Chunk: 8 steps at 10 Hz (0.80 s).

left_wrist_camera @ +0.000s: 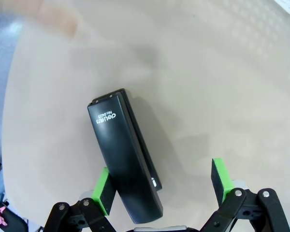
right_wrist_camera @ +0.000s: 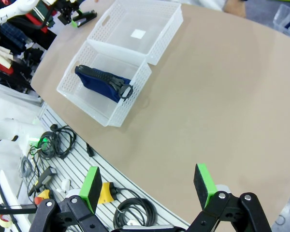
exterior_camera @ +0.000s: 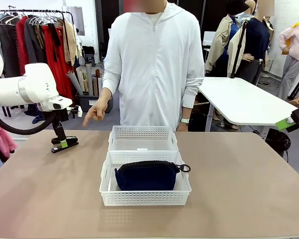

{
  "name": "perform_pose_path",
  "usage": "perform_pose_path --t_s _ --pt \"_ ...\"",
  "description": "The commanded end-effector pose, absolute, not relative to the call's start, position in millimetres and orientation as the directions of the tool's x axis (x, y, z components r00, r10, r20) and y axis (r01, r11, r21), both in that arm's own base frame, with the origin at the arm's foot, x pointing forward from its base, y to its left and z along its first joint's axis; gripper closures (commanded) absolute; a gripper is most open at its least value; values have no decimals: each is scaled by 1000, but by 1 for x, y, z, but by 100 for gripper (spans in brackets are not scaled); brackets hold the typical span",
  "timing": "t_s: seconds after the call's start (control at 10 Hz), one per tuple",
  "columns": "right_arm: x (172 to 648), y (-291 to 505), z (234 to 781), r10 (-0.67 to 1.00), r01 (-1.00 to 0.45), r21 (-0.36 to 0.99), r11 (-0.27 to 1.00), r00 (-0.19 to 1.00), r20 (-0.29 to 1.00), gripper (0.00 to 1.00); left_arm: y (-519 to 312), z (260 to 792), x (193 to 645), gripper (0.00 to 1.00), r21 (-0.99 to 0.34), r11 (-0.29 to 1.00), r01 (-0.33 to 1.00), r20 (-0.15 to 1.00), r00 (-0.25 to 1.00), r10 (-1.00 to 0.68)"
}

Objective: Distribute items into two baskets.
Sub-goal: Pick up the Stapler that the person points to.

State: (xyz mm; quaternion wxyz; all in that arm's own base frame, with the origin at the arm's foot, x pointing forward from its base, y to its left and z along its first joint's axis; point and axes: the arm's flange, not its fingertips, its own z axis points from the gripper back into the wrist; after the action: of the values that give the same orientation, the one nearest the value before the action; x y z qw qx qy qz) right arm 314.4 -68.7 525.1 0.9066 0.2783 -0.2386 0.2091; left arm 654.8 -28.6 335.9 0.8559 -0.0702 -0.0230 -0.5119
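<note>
Black stapler [left_wrist_camera: 123, 150] on table [left_wrist_camera: 222, 87], between left tool's [left_wrist_camera: 163, 177] spread jaws.

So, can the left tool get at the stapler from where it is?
Likely yes: the left tool is open over the stapler, whose near end lies between the pads, close to one. Bare table surrounds it; nothing blocks.
</note>
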Motion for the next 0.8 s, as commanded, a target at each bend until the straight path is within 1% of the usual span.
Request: perform_pose_path --t_s 0.0,0.3,0.4,0.7 --pt "315 -69 525 242 -508 406 760 800 549 0 -30 327 652 0 -64 479 876 86 483 -871" --pt "315 -69 525 242 -508 406 760 800 549 0 -32 323 655 0 -48 481 875 83 483 -871" --pt "315 -69 525 242 -508 406 760 800 549 0 -32 324 656 12 -49 483 874 78 485 -871" --pt "315 -69 525 242 -508 406 760 800 549 0 -33 324 656 70 -42 497 867 65 499 -864"
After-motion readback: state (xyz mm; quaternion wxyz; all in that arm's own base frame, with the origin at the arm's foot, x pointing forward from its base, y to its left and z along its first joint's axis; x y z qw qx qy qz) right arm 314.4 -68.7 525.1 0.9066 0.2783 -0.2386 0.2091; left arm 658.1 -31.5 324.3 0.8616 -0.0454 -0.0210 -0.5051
